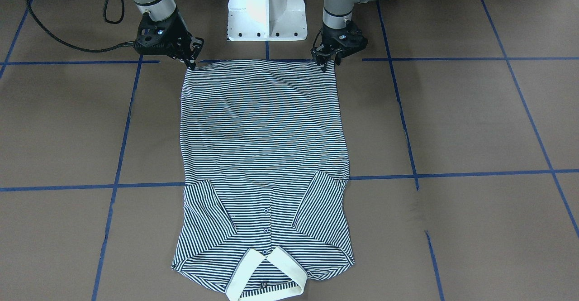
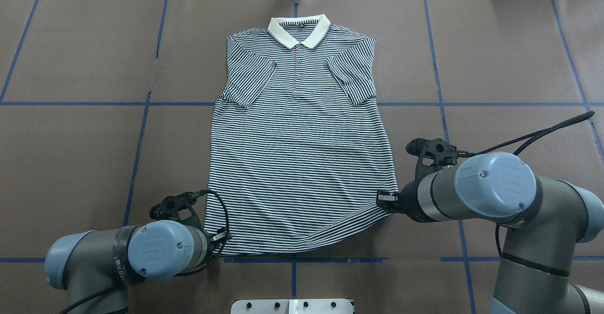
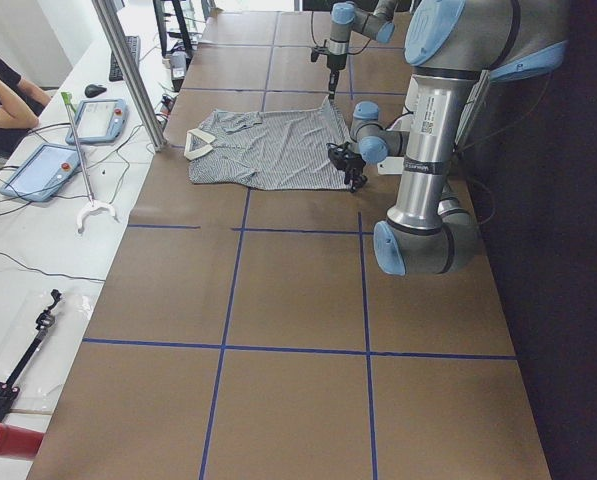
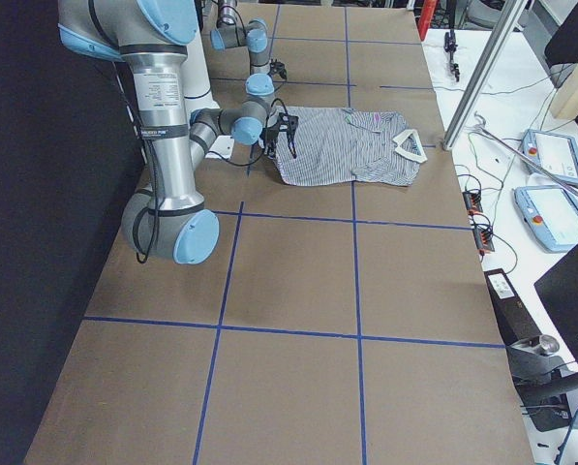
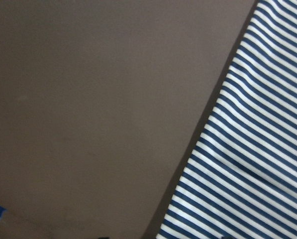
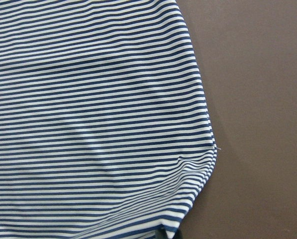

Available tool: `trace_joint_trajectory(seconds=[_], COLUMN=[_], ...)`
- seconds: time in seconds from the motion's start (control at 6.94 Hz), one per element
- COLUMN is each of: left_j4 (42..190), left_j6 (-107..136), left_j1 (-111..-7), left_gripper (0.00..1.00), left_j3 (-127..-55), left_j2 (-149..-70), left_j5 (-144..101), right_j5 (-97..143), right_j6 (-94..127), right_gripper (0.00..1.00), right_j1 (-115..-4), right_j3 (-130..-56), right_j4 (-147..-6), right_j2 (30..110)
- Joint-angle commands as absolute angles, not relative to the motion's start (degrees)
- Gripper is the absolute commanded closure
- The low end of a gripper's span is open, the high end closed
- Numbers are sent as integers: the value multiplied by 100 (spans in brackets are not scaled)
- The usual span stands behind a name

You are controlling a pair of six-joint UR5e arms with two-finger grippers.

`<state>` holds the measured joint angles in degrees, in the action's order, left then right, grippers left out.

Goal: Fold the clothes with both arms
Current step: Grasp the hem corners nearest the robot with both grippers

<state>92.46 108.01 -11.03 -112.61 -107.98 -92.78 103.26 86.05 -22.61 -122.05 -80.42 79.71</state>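
The navy-and-white striped polo shirt (image 1: 262, 133) seems soft and light. Hold its hem corners, where the left fingers (image 1: 323, 61) and right fingers (image 1: 193, 59) sit. The right ones are closed, the left ones still open.

The jaws of the left gripper (image 1: 324, 64) are still open, and those of the right gripper (image 1: 192, 63) grip the hem of the polo shirt (image 1: 264, 147).
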Motion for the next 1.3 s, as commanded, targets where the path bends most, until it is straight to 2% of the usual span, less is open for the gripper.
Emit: trace_joint_trajectory(seconds=[0.0,0.29,0.58,0.86,1.15], left_j4=[9237,9045,8564,8262,7965], left_j6=[10811,10811,10688,10688,10748], left_j1=[-1099,-1107,-1134,-1108,-426], left_gripper=[100,100,100,100,100], left_j3=[-11268,-11425,-12142,-12672,-13304], left_j2=[-10837,-10881,-10854,-10776,-10758], left_j5=[-9281,-9290,-9325,-9316,-9316], right_j5=[10327,10353,10755,11396,11888], right_j6=[8604,8596,8368,8315,8314], right_gripper=[100,100,100,100,100], right_j1=[-2268,-2268,-2311,-2338,-2154], right_j3=[-12199,-12199,-12313,-12811,-13235], right_j4=[-8042,-8042,-8042,-8042,-8059], right_j2=[7972,7972,8059,8443,8779])
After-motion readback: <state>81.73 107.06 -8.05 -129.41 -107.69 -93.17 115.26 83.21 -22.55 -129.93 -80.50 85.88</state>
